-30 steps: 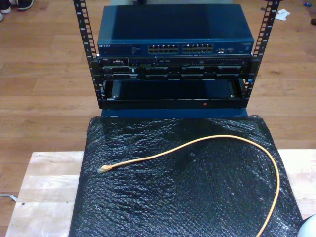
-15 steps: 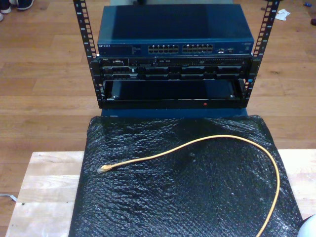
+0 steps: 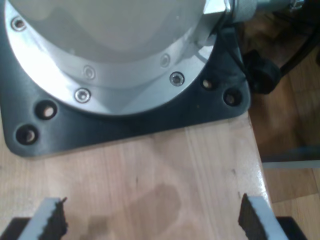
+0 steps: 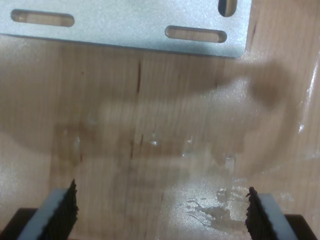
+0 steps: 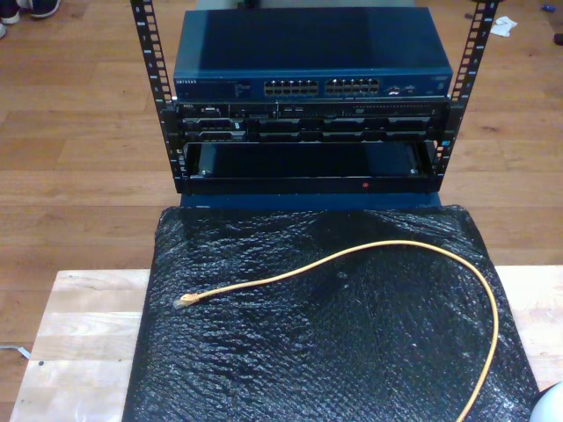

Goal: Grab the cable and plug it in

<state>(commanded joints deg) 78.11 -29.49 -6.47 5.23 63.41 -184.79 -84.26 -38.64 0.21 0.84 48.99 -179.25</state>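
A wooden table carries a black bubble-wrap mat, beyond which an equipment rack holds a blue network switch with rows of ports above darker units. The orange-yellow cable lies loose on the mat, arching from the mat's lower edge at the exterior view's right up and across to its clear plug near the mat's left side, touched by neither claw. My first gripper hangs spread over bare wood before a round arm base on a black mounting plate; my second gripper hangs spread over wood near a slotted metal bracket, nothing between either pair of jaws.
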